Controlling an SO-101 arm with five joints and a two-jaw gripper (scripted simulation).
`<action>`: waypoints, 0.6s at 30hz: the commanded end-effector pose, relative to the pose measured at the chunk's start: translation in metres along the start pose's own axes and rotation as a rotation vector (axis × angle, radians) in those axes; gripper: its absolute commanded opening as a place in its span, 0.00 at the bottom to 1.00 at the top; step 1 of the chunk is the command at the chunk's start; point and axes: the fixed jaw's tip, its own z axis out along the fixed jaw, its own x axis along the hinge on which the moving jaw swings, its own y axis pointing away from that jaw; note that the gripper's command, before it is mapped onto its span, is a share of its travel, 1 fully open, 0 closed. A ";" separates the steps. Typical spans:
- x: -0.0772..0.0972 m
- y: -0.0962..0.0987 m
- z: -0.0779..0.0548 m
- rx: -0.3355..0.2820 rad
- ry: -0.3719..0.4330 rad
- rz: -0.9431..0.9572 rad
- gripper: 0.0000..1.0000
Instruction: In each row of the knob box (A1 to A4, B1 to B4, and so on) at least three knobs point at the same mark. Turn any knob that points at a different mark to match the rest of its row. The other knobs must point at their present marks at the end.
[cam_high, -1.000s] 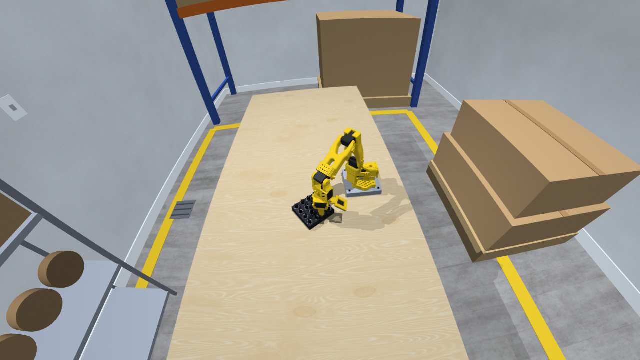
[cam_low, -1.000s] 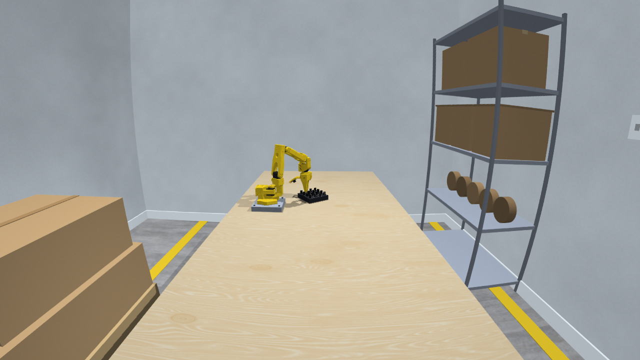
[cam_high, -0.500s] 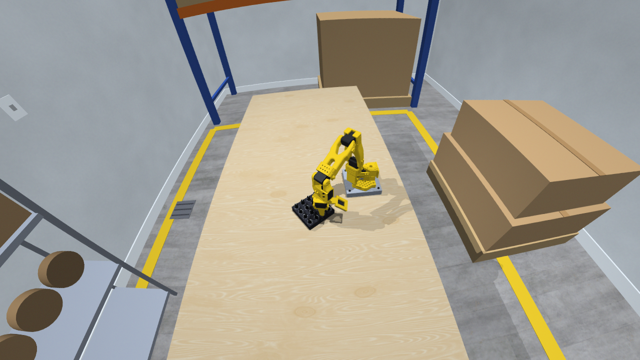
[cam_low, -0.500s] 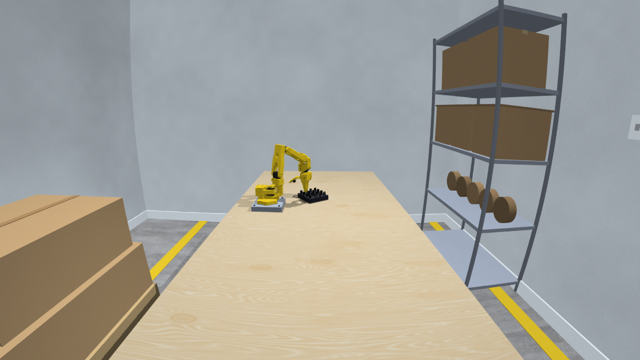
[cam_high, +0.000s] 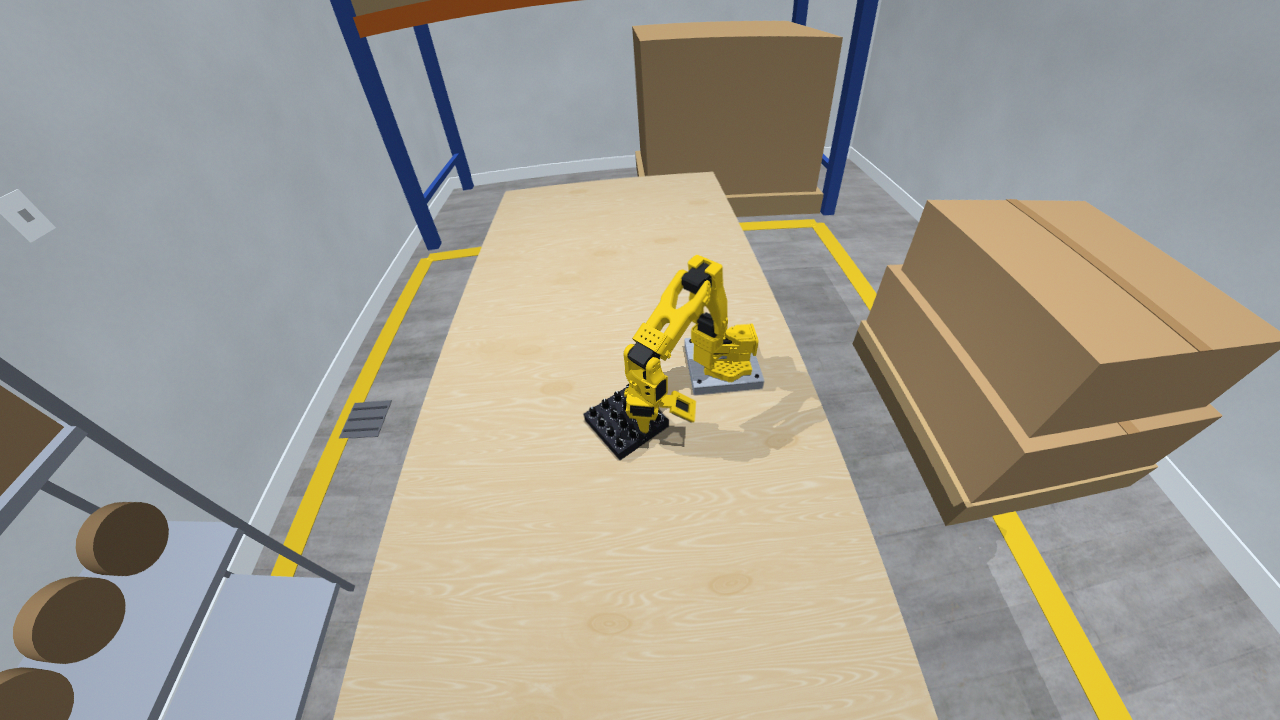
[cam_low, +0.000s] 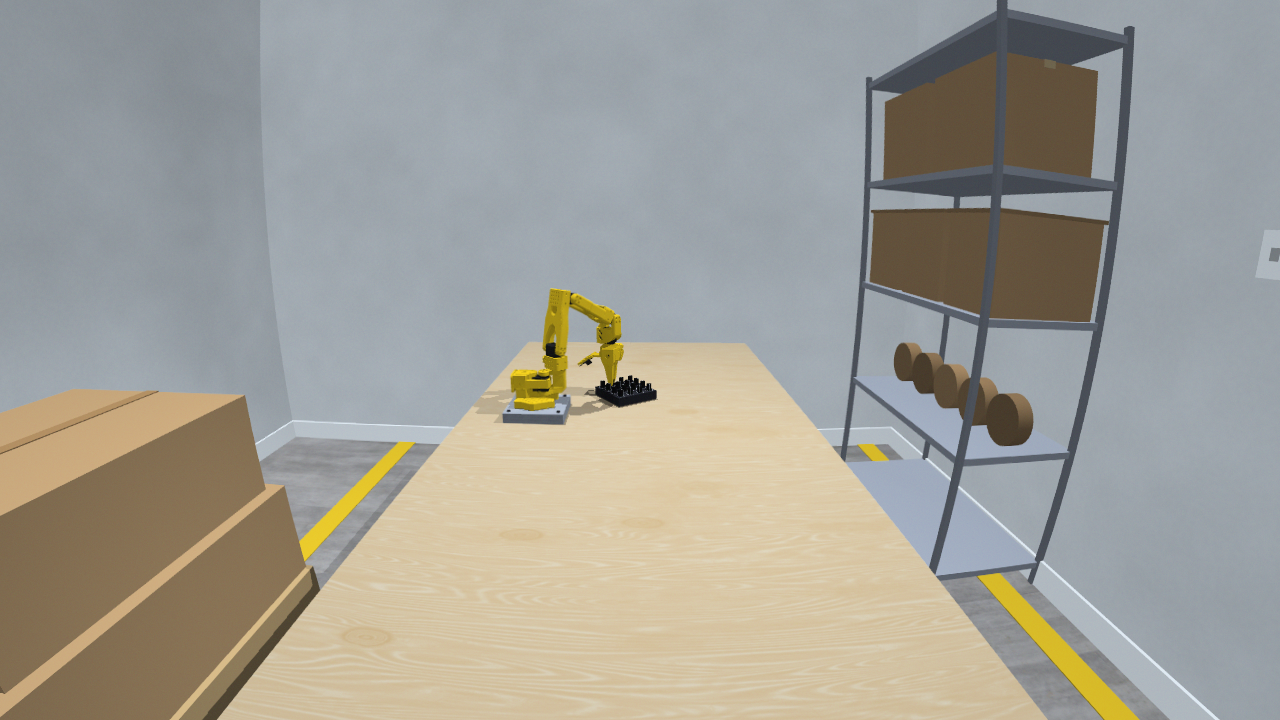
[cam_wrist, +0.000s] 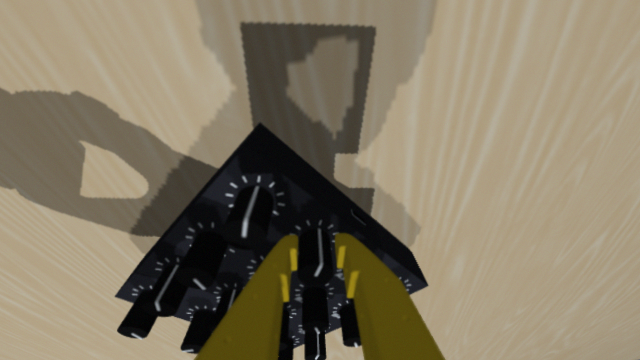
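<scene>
The knob box (cam_high: 605, 439) (cam_low: 619, 401) (cam_wrist: 262, 145) sits on the wooden surface (cam_high: 626, 537) (cam_low: 626, 582) (cam_wrist: 500, 175), just beside the arm's base. The pincer (cam_high: 643, 428) (cam_low: 612, 383) (cam_wrist: 317, 250) is nearly closed around one black knob (cam_wrist: 308, 255), though whether it grips cannot be told. That knob is probably being corrected. The corner knob (cam_wrist: 260, 202) stands outside the fingers. Row labels are unreadable and many pointers hidden, so finished rows cannot be counted; releasing this knob, at least, seems left.

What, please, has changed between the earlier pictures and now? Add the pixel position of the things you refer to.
Nothing visibly moved: the arm (cam_high: 666, 322) (cam_low: 556, 326) and knob box (cam_high: 622, 452) (cam_low: 619, 398) (cam_wrist: 265, 150) keep their places in the top and exterior views. There is no earlier wrist picture, so I cannot tell whether a knob turned.
</scene>
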 end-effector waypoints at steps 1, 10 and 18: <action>-0.003 0.004 0.002 -0.016 -0.012 0.006 0.08; -0.002 0.003 -0.002 -0.016 -0.012 0.006 0.08; -0.002 0.003 -0.013 -0.016 -0.012 0.006 0.08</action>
